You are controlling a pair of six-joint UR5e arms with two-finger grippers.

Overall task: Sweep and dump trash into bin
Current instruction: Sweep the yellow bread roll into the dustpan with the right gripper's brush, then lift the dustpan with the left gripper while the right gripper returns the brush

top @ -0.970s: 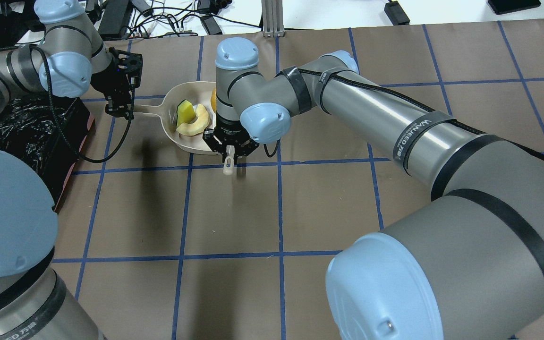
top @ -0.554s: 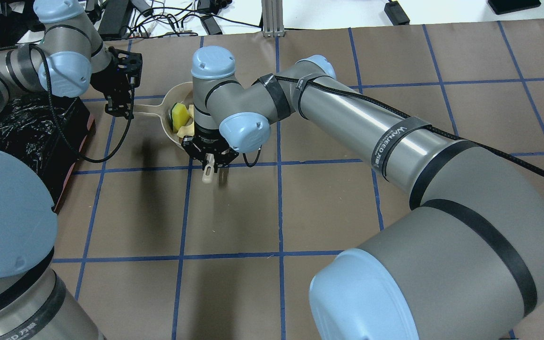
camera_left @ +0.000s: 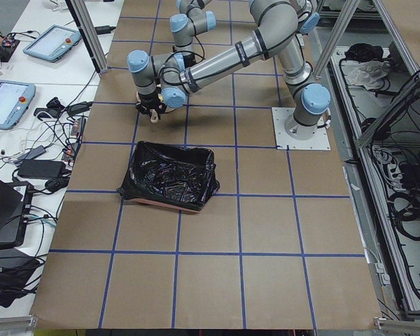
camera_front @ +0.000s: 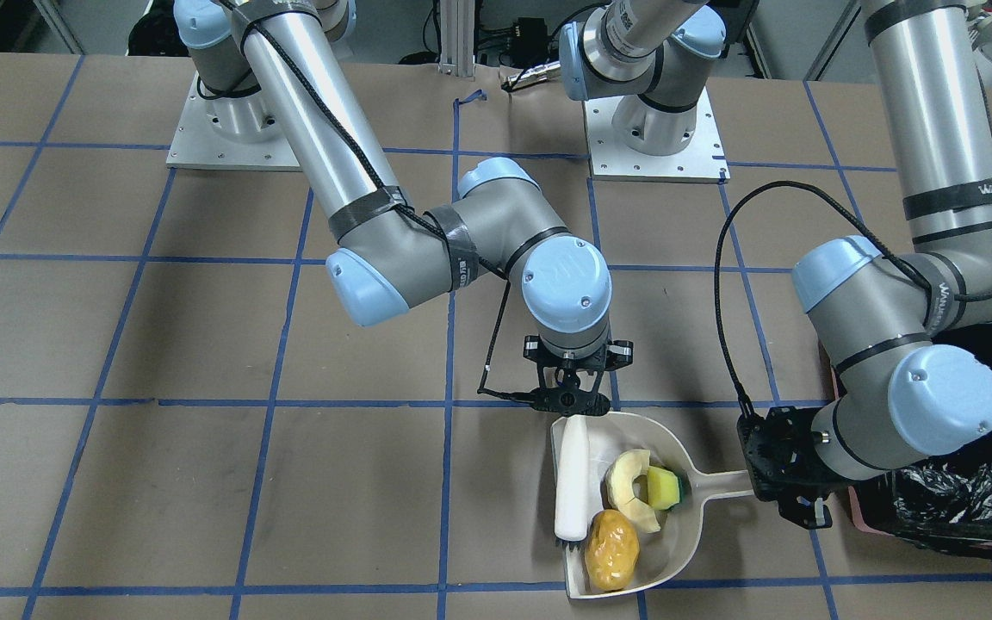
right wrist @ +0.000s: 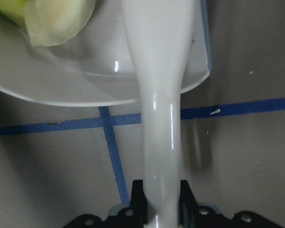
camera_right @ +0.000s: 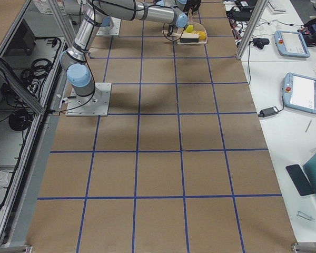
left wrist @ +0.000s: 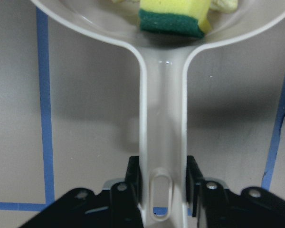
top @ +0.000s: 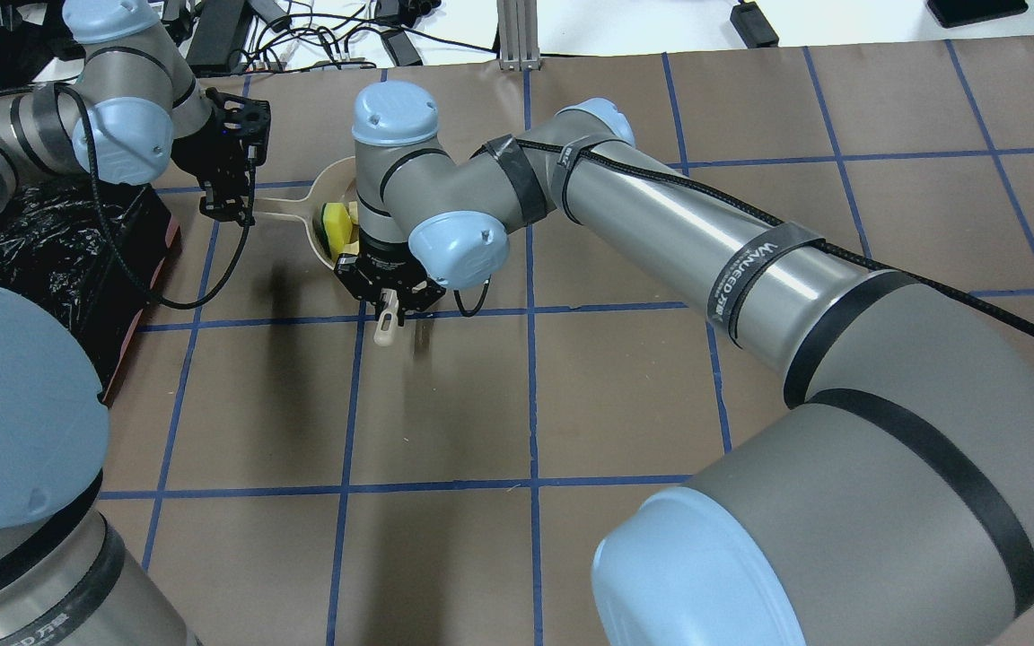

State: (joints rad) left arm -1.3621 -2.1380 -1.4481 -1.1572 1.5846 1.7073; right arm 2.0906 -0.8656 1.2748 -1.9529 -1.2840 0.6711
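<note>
Right now all three bits of trash sit inside the cream dustpan [camera_front: 687, 527]: the yellow-orange potato-like lump [camera_front: 611, 549] near its open mouth, the cream wedge [camera_front: 629, 491] in the middle, and the sponge piece [camera_front: 665, 488] touching the wedge on the side nearest the dustpan's handle. The left gripper [camera_front: 767, 492] is clamped on the end of that handle, one finger [left wrist: 133, 183] on each side of it. The right gripper [camera_front: 571, 392] grips a white brush [camera_front: 572, 478] by its handle; the brush lies along the dustpan's side opposite the handle, bristle end just beside the lump. The bin [camera_front: 970, 508], lined with black plastic, stands just past the dustpan's handle end, beyond the left gripper. The dustpan is held above the brown table [camera_front: 203, 482].
</note>
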